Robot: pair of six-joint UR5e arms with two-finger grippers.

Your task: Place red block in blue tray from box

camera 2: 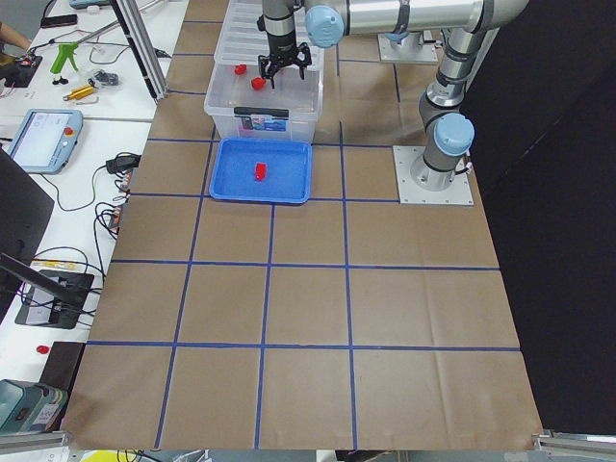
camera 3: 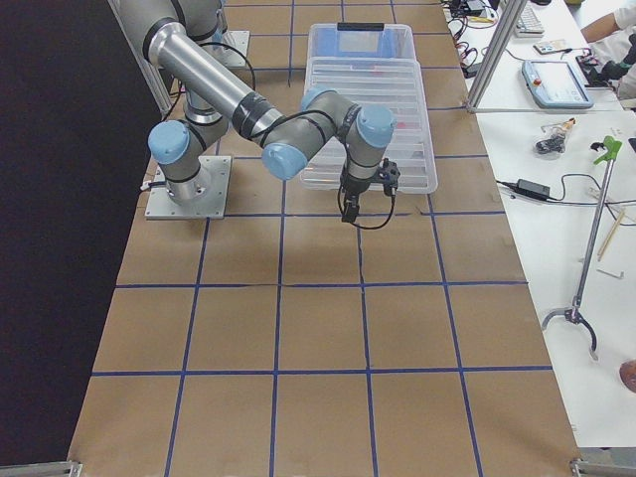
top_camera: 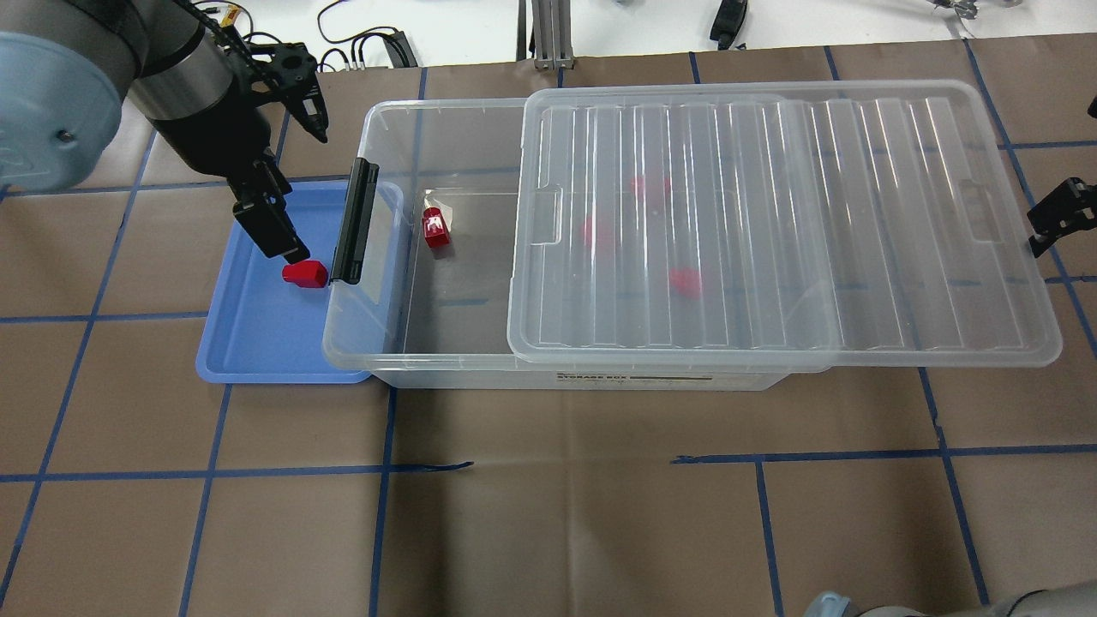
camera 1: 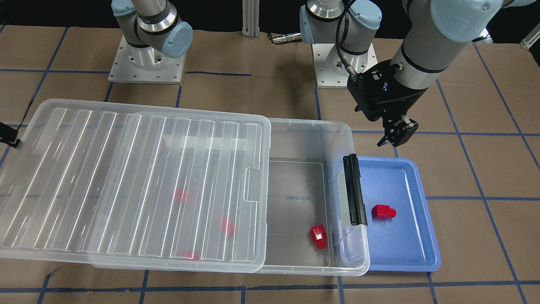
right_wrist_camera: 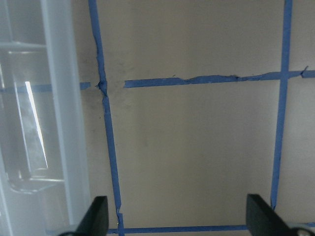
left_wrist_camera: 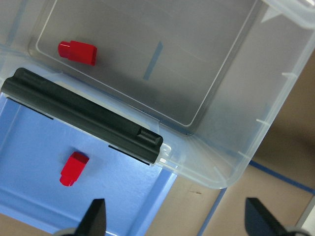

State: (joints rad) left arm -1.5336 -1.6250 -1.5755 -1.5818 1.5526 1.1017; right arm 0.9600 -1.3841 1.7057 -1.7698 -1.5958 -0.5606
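One red block (camera 1: pixel 384 211) lies in the blue tray (camera 1: pixel 415 253), also in the left wrist view (left_wrist_camera: pixel 74 168). Another red block (camera 1: pixel 318 236) lies in the uncovered end of the clear box (camera 1: pixel 303 124), by the black latch (camera 1: pixel 353 190). Several more red blocks show blurred under the lid (camera 1: pixel 126 181). My left gripper (camera 1: pixel 398 135) is open and empty, raised over the tray's robot-side edge; its fingertips (left_wrist_camera: pixel 98 216) stand wide apart. My right gripper (top_camera: pixel 1058 214) is open and empty past the lid's far end.
The lid is slid aside and overhangs the box on my right side. The box's latch end overlaps the tray's edge (top_camera: pixel 377 257). Brown paper with blue tape lines (top_camera: pixel 548 514) covers the table. Both arm bases (camera 1: pixel 145 63) stand behind the box.
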